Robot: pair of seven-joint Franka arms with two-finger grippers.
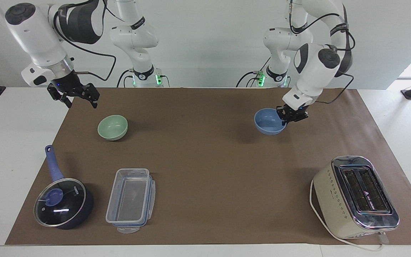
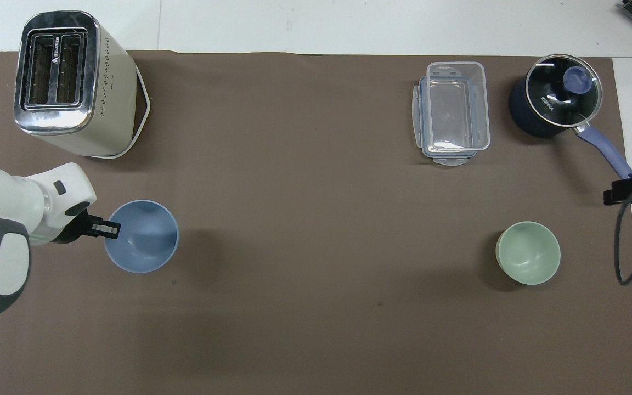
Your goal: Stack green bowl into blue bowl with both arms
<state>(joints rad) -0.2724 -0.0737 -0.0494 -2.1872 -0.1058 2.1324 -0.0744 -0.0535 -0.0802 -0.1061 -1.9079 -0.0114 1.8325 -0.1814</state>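
The green bowl [image 1: 112, 127] sits upright on the brown mat toward the right arm's end; it also shows in the overhead view [image 2: 528, 253]. The blue bowl [image 1: 269, 122] is lifted off the mat, with its shadow below it, and shows in the overhead view [image 2: 143, 237]. My left gripper [image 1: 291, 117] is shut on the blue bowl's rim, also seen from above [image 2: 108, 229]. My right gripper [image 1: 79, 97] is open and empty in the air over the mat's edge, beside the green bowl and apart from it. Only part of it [image 2: 631, 189] shows from above.
A cream toaster [image 1: 355, 196] stands at the left arm's end, farther from the robots. A clear plastic container [image 1: 131, 200] and a dark blue lidded saucepan [image 1: 61, 203] lie farther from the robots than the green bowl.
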